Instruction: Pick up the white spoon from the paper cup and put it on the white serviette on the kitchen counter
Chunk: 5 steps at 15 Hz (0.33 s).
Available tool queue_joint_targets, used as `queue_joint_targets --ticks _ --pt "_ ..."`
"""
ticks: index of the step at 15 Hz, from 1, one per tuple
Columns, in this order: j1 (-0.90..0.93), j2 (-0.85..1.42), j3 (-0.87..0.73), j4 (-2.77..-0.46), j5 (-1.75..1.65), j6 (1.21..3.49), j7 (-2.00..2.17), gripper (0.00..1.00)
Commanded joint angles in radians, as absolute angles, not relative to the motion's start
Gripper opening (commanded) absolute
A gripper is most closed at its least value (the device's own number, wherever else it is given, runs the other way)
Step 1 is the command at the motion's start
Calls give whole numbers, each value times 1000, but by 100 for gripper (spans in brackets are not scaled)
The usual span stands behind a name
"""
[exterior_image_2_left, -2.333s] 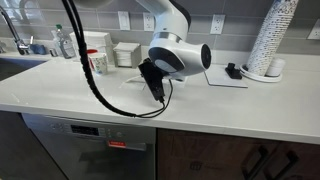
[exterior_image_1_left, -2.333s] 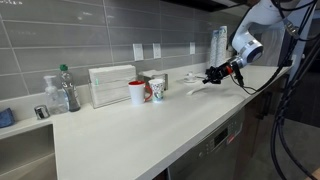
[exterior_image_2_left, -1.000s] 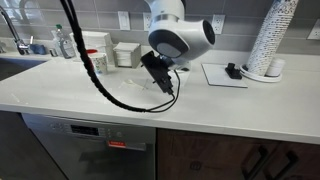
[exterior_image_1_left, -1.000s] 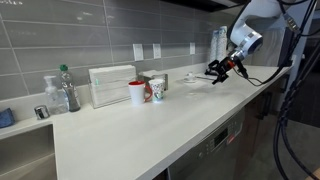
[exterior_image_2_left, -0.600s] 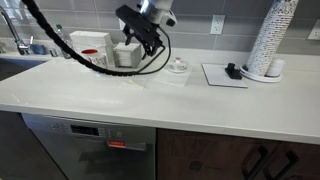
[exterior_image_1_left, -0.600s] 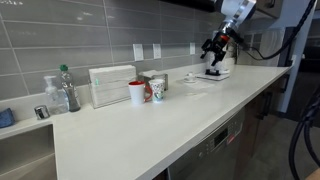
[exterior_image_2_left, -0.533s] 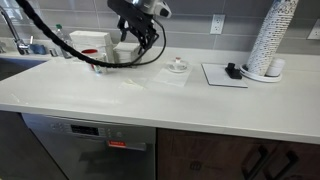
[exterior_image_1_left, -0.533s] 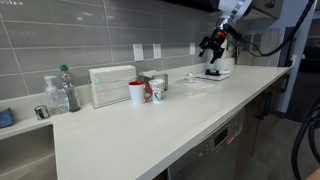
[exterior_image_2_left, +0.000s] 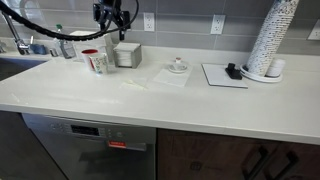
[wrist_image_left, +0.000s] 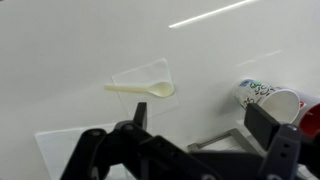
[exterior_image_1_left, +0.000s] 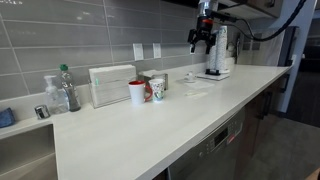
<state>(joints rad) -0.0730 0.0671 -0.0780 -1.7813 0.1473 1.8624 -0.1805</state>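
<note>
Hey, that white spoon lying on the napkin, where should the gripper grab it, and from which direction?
Grip the white spoon at the middle of its handle, coming straight down and closing across the narrow width. It lies flat on the white serviette, so a sideways approach finds no clearance, and the bowl is wider and rounded, so it would likely slip.

A red cup (exterior_image_1_left: pixel 136 93) stands just beside a white ridged box (exterior_image_1_left: pixel 112 85), with a green-capped bottle (exterior_image_1_left: pixel 66 88) further along. A tall stack of cups (exterior_image_2_left: pixel 273 38) rises near a flat mat (exterior_image_2_left: pixel 220 77). A dishwasher (exterior_image_2_left: pixel 90 148) sits below.
</note>
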Motion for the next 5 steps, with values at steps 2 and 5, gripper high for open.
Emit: queue_joint_targets --ticks 2,5 --pt "-82 71 -77 -1776 147 1859 -182 100" --pt "-86 72 -80 -1776 147 1859 -184 100"
